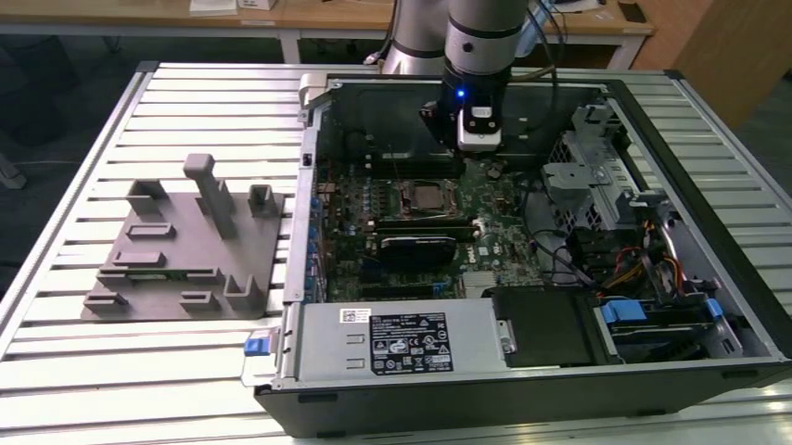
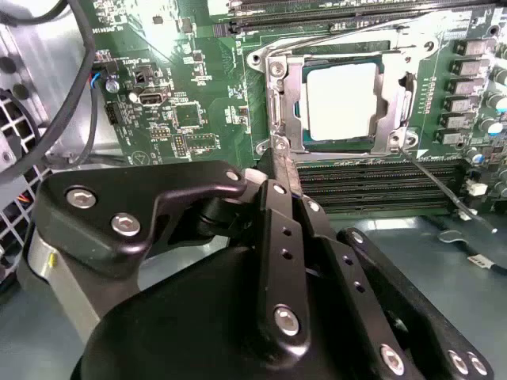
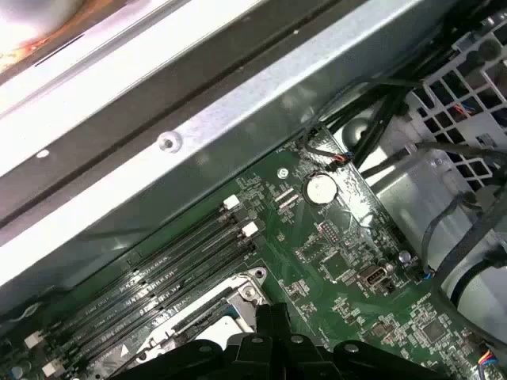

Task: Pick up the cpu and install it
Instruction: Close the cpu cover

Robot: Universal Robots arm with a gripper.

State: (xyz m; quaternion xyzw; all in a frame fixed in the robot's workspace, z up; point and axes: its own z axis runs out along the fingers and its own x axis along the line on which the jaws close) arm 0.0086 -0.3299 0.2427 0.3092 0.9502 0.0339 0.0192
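The cpu [image 2: 341, 99], a silvery-white square, lies flat inside the dark metal-framed socket [image 2: 277, 119] on the green motherboard [image 2: 182, 95]. In the exterior view the cpu [image 1: 426, 196] shows in the middle of the open computer case. My gripper [image 2: 273, 154] hangs over the board just beside the socket's corner, a little above it. Its black fingers [image 2: 279, 237] are pressed together with nothing between them. In the first wrist view the gripper [image 3: 269, 310] sits near the memory slots [image 3: 174, 277]. A thin lever rod [image 2: 440, 184] sticks out by the socket.
The case wall [image 1: 310, 185] rises on the exterior view's left of the board. A grey fixture [image 1: 185, 250] stands on the slatted table outside it. The power supply [image 1: 396, 338] with its label lies in front. Cables and drive bays [image 1: 619, 232] crowd the exterior view's right.
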